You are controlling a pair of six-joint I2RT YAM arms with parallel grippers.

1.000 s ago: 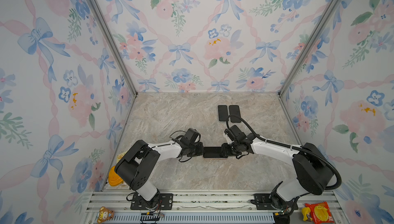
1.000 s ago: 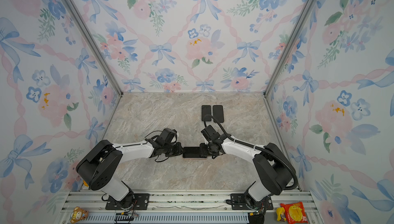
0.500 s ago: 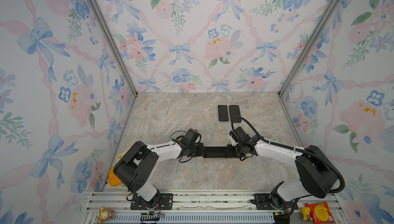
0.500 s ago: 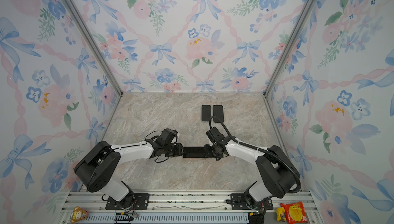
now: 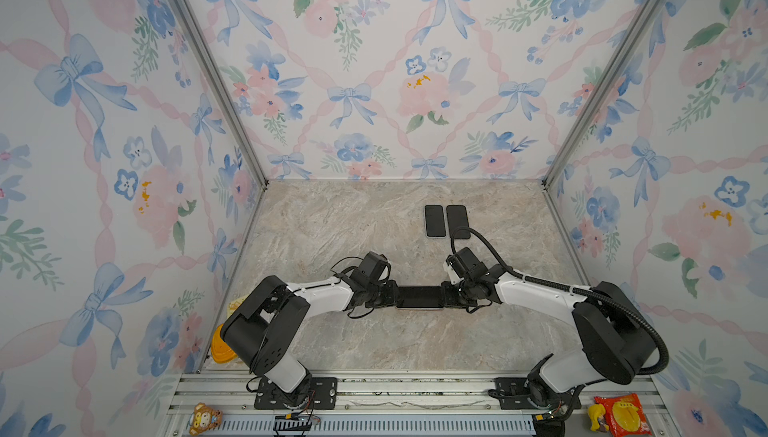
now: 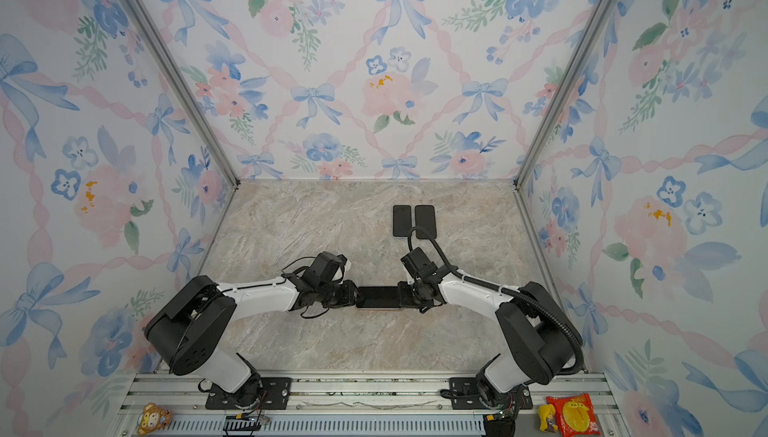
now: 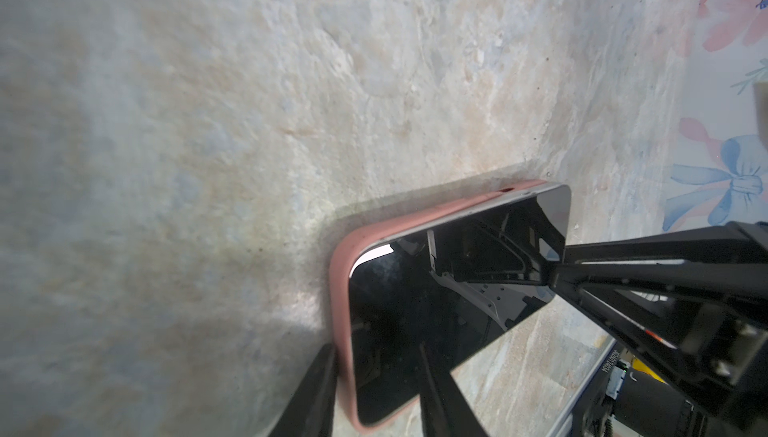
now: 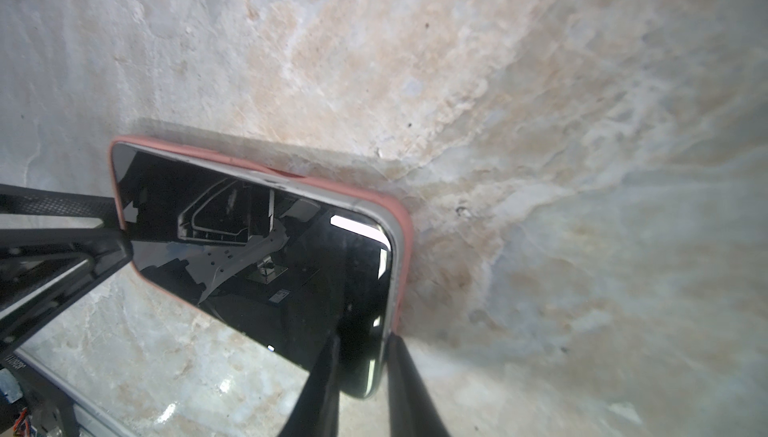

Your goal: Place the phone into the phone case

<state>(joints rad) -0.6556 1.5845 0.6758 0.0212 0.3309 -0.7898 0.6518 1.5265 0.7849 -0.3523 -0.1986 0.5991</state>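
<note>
Jaws of left gripper and right gripper are parted at phone case ends; phone is laid in, not fully pressed.

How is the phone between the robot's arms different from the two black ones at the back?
The phone in the middle lies sideways; the two black ones at the back run front to back. The phone sits in a pink case; the two black ones show no pink. The left gripper and right gripper are at the phone's ends; the two black ones lie alone. All lie flat on the table.
</note>
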